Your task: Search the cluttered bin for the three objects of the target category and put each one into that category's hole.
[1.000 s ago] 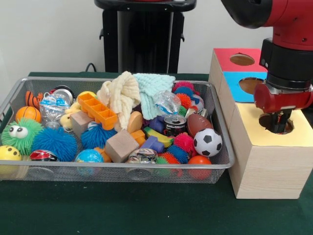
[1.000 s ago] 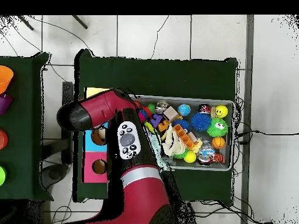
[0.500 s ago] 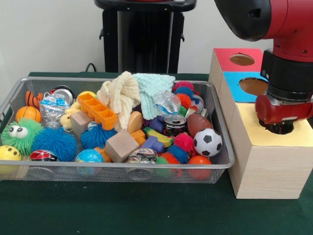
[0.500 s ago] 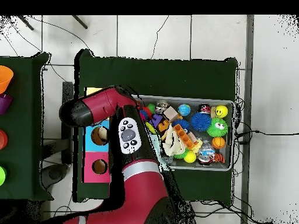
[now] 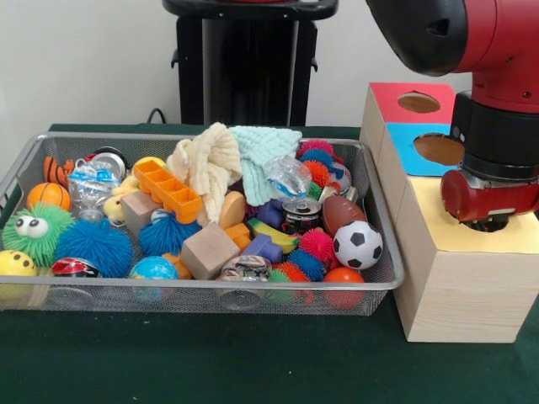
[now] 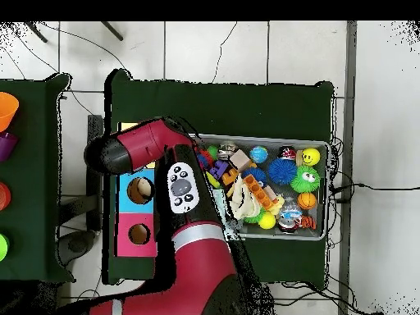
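Over the yellow-topped box, at the right end of the bin in the front view, the red and black arm came straight down, and its round red wrist sat so low on the yellow top that it covered nearly all of the hole; only a dark sliver showed beneath it. The gripper was sunk out of sight there, so whether it was open, closed or holding anything could not be told. None of the printed rags could be made out anywhere in either view. In the overhead view the arm also hid the yellow top, leaving just a yellow corner showing beside the bin. Behind the yellow-topped box in the front view stood the blue-topped box, partly blocked by the arm, and the red-topped box beyond it, both holes visible. Inside the bin, a cream knitted cloth and a mint-green knitted cloth were heaped at the back centre, lying over whatever was under them. An orange tray lay just beside the cream cloth, a soccer ball near the bin's right front corner, and a green furry ball with eyes at its left end. The bin's left edge was cut off by the picture. Bare green tablecloth lay open in front of the bin.
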Tool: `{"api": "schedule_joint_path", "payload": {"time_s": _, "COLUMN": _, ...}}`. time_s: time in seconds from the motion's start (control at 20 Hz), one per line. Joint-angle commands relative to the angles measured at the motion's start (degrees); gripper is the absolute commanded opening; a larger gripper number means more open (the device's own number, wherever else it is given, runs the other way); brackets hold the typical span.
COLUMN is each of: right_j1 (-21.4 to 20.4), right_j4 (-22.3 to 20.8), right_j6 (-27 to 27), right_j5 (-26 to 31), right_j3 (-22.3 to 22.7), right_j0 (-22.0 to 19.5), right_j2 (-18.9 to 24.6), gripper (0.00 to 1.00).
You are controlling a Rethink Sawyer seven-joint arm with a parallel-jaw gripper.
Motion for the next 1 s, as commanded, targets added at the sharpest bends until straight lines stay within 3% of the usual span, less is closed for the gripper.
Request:
{"api": "schedule_joint_path", "payload": {"time_s": 0.05, "right_j1": 5.76, "right_j4": -4.38, "right_j6": -2.43, "right_j5": -2.67, "right_j3": -1.44, "right_j0": -0.73, "right_j2": 0.84, "gripper": 0.0}}
{"api": "schedule_joint_path", "payload": {"time_s": 0.35, "right_j1": 3.04, "right_j4": -2.96, "right_j6": -3.08, "right_j5": -1.0, "right_j3": 1.07, "right_j0": -1.51, "right_j2": 1.74, "gripper": 0.0}}
{"api": "schedule_joint_path", "payload": {"time_s": 0.65, "right_j1": -6.15, "right_j4": -0.02, "right_j6": -2.07, "right_j5": 2.38, "right_j3": 8.25, "right_j0": -1.68, "right_j2": 1.93, "gripper": 0.0}}
{"api": "schedule_joint_path", "payload": {"time_s": 1.0, "right_j1": -11.45, "right_j4": 2.66, "right_j6": -2.91, "right_j5": 5.85, "right_j3": 11.97, "right_j0": -2.93, "right_j2": 3.34, "gripper": 0.0}}
